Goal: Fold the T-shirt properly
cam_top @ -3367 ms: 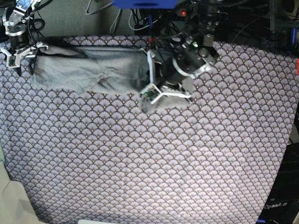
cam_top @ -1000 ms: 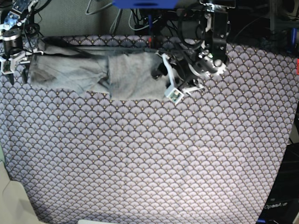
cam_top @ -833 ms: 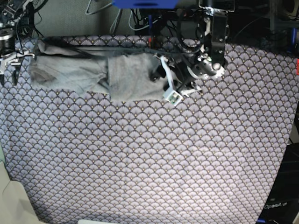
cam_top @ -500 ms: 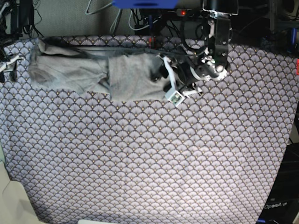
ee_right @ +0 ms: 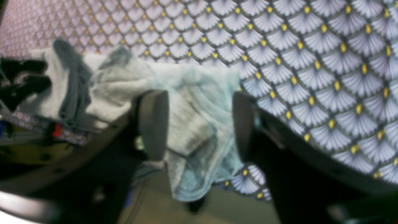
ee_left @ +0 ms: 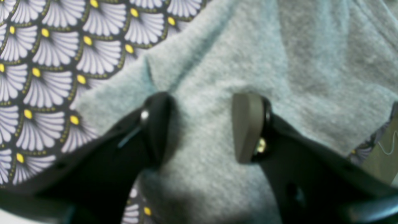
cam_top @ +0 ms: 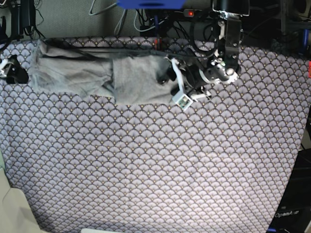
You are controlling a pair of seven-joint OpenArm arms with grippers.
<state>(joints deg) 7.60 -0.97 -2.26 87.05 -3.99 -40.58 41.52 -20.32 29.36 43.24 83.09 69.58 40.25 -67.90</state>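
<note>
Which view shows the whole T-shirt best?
The base view: the T-shirt lies folded along the tablecloth's far edge. The left wrist view shows only cloth between open fingers; the right wrist view shows most of the shirt.

fingers (ee_left: 245, 127): black, olive-grey pads | brass screws | black cables

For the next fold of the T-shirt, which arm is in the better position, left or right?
Probably the left. The left gripper is open directly over the T-shirt, with grey cloth between its jaws. The right gripper is open at the tablecloth edge, higher above the shirt.
</note>
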